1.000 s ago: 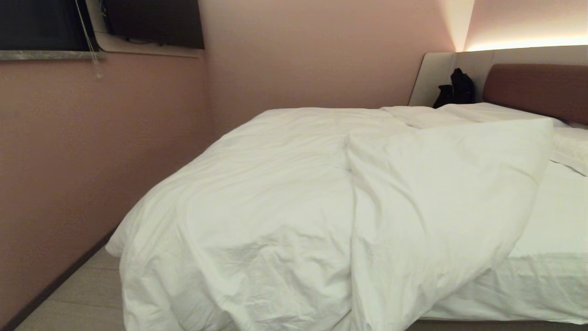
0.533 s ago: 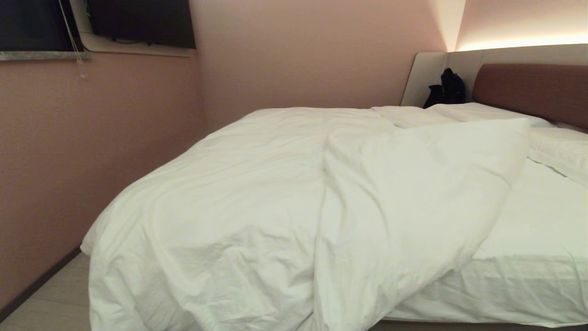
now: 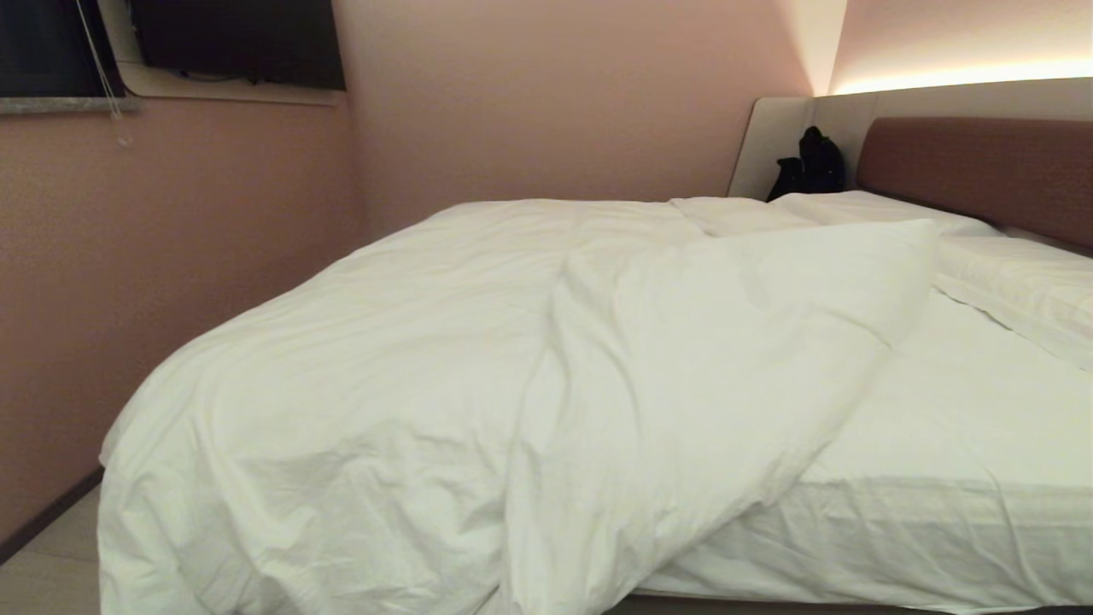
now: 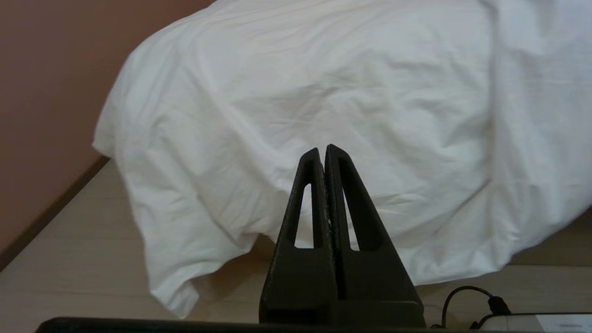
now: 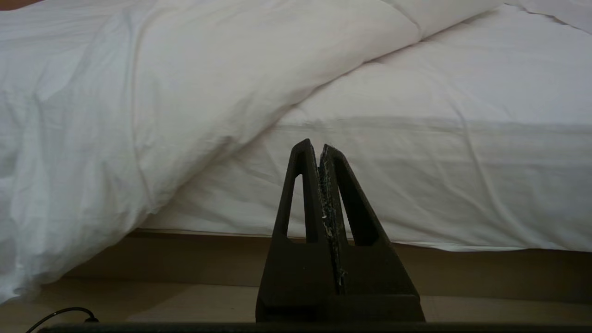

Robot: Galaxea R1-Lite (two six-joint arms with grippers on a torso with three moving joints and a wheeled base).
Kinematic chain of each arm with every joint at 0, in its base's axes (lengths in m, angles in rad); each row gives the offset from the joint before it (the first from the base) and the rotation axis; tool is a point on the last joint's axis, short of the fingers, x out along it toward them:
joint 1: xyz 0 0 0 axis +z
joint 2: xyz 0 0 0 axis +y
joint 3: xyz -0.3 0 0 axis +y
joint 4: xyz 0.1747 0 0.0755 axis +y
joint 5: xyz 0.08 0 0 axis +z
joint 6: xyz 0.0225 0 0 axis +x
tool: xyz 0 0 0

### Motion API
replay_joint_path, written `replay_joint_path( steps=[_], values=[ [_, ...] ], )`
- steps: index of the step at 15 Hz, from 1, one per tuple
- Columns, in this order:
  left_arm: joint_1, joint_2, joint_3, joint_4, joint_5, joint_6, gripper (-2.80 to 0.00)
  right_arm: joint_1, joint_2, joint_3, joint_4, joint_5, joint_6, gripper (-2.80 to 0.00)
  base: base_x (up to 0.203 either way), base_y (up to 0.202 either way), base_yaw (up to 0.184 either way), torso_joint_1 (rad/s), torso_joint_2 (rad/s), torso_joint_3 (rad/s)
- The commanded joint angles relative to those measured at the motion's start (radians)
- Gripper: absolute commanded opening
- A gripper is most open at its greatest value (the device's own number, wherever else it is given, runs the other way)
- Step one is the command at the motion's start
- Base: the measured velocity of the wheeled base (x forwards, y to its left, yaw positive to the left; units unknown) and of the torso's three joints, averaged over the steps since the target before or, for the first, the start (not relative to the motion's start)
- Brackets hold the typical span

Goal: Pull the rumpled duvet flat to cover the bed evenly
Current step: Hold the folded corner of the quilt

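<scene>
We cannot see either arm from the head camera; only the wrist cameras show our grippers. The left gripper [image 4: 325, 150] has its two fingers pressed together with nothing between them, poised low in front of the duvet [image 3: 478, 359], apart from the fabric. The right gripper [image 5: 315, 147] is likewise closed and empty, facing the side of the bed [image 3: 931, 478] without touching it.

The duvet lies bunched toward the side of the bed nearest the pink wall [image 3: 171, 256]. One corner is folded back over the duvet itself, leaving the mattress sheet [image 3: 956, 410] bare on the side toward the headboard [image 3: 982, 166]. The duvet's near edge spills over the bed's side and is cut off at the bottom of the head view; the left wrist view shows it hanging down to the pale floor [image 4: 78, 259], hiding the bed's base there. The right wrist view shows the base [image 5: 462, 268] as a dark band under the sheet, which the head view barely catches.

Pillows [image 3: 1025, 290] lie against the headboard, the nearer one cut off at the frame edge. A dark object [image 3: 811, 162] beside the headboard is hard to make out. Between the duvet and the wall only a narrow strip of floor is open. A black cable [image 4: 467, 296] lies on the floor near the left gripper.
</scene>
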Motion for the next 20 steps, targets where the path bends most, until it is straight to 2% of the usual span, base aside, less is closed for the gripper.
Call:
replay_joint_path(
  steps=[1, 20],
  values=[
    [0.0, 0.0, 0.0, 0.0, 0.0, 0.0, -2.8, 0.0, 0.0, 0.0, 0.0, 0.0, 0.0, -2.8, 0.0, -0.195, -0.001, 0.0, 0.0, 0.002],
    [0.0, 0.0, 0.0, -0.001, 0.0, -0.002, -2.8, 0.0, 0.0, 0.0, 0.0, 0.0, 0.0, -2.8, 0.0, -0.193, 0.0, 0.003, 0.0, 0.002]
  ],
)
